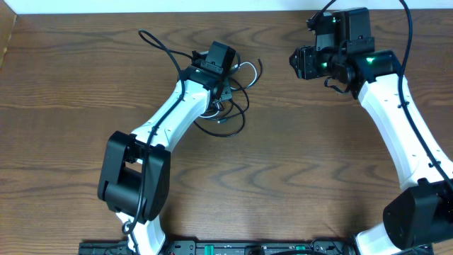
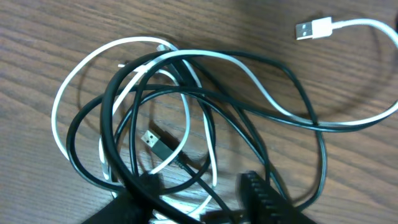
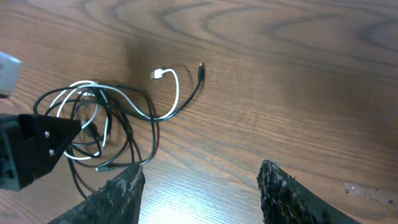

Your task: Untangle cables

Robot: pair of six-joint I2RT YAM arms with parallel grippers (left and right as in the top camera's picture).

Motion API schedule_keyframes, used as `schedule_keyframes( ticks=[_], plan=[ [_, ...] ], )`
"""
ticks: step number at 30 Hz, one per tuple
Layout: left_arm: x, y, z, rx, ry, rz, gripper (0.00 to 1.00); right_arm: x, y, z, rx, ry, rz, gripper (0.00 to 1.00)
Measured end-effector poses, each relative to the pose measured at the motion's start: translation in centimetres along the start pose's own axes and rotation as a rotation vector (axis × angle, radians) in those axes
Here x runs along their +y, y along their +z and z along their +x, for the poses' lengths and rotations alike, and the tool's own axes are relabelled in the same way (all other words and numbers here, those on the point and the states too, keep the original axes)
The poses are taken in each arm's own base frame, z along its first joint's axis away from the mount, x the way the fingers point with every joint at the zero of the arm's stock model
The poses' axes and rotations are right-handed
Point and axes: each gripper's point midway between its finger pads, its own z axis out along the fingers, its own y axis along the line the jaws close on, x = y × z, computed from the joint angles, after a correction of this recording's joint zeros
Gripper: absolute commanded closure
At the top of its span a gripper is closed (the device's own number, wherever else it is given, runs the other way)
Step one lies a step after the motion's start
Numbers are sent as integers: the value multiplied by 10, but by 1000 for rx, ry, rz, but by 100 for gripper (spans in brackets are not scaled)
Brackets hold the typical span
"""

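On woodgrain (image 1: 283, 163), looped black+white cords (image 2: 280, 114), L end effector (image 2: 198, 182) apart, R end effector (image 3: 200, 169) apart

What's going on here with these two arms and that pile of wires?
Two robot arms are set to untangle cords. A black cable and a white cable lie tangled in one heap on the wooden table. The left fingers sit low over the heap, open, with loops between them. The right fingers, open and empty, hang off to the side. Nothing is pulled apart yet.
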Motion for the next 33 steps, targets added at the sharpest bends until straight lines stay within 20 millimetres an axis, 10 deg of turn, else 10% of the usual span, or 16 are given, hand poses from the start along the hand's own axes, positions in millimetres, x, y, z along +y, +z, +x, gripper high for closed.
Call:
schedule_keyframes(
  ticks=[20, 33],
  plan=[
    [0, 3, -1, -7, -46, -2, 92, 3, 1, 4, 16, -2, -3, 43],
    [-1, 1, -3, -13, 14, 3, 92, 4, 0, -8, -33, -16, -8, 41]
  ],
)
